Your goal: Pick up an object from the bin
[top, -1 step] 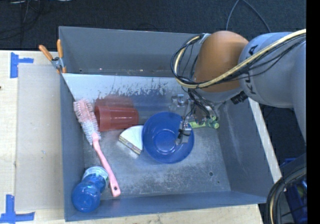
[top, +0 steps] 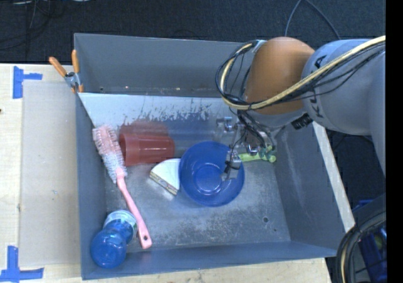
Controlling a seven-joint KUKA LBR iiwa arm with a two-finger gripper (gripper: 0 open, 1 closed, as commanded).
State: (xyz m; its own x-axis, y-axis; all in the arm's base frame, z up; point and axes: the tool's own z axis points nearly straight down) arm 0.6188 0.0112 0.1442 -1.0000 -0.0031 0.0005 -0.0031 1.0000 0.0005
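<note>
In the near left corner of the bin [top: 145, 74] a blue bottle [top: 112, 244] lies on its side. A pink brush [top: 119, 174] runs slantwise beside it, bristle head toward the far wall and handle end close to the bottle. Right of the bristles a red cup [top: 146, 145] lies tipped over with its mouth facing left. Just in front of it is a white wedge-shaped piece [top: 167, 174], which touches or slips slightly under the left edge of a blue bowl [top: 204, 178].

The bowl sits upright near the middle of the floor. The gripper [top: 232, 163] is low at the bowl's right rim, under the arm's orange cover and cables. Whether it is open or closed cannot be told from this angle, nor whether it has the rim at all. A small green thing [top: 257, 157] lies just right of the gripper, too hidden to name.

The step in hand looks like the approach or the grasp itself, with the bowl's right rim the nearest target; nothing appears lifted yet. If the rim is the aim, the next move calls for one side of the gripper inside the bowl wall and one outside, a firm close, then a straight lift. The bowl may tilt as it hangs from one edge and could nudge the white wedge on the way up.
</note>
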